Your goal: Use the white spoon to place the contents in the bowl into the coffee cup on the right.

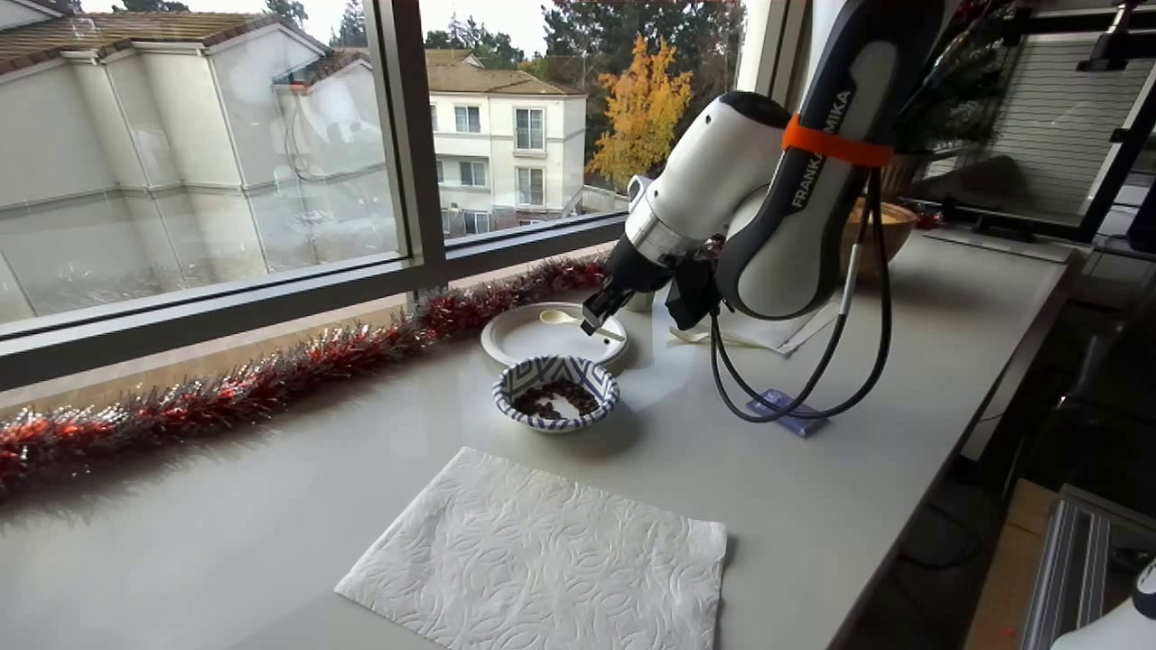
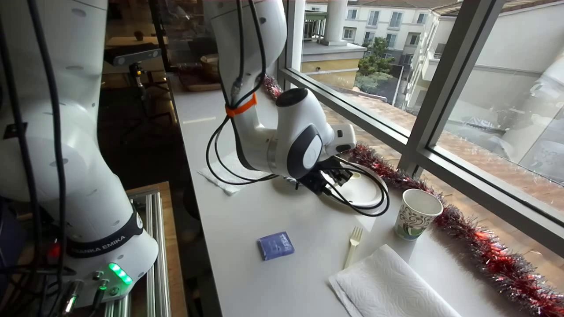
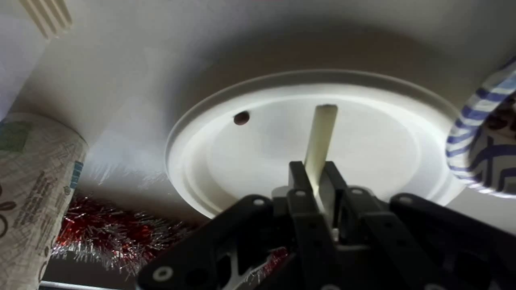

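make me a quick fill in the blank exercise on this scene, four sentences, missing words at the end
1. The gripper is shut on the ____.
2. A lone dark bit lies on the white ____.
3. Many more dark bits lie in the blue-and-white ____.
4. The cup stands ____, not tilted or on its side.

Missing words: spoon; plate; bowl; upright.
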Action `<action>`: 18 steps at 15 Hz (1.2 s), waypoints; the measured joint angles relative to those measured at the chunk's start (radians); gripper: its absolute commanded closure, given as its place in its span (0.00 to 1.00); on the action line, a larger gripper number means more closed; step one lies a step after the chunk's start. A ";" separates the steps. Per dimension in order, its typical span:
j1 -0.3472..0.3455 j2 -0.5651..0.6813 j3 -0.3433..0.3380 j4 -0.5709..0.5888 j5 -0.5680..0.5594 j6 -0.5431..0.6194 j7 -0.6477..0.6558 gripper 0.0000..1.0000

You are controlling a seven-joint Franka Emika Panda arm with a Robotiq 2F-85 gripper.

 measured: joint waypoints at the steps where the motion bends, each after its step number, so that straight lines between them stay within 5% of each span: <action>1: -0.050 0.025 0.039 0.035 -0.016 0.000 0.015 0.97; 4: -0.182 0.087 0.159 0.119 -0.069 -0.003 0.043 0.97; 5: -0.219 0.102 0.195 0.139 -0.087 -0.007 0.048 0.62; 10: -0.373 0.137 0.355 0.195 -0.147 -0.081 0.052 0.35; 14: -0.542 0.087 0.567 0.150 -0.182 -0.245 0.055 0.06; 18: -0.744 -0.062 0.818 0.021 -0.161 -0.388 0.045 0.00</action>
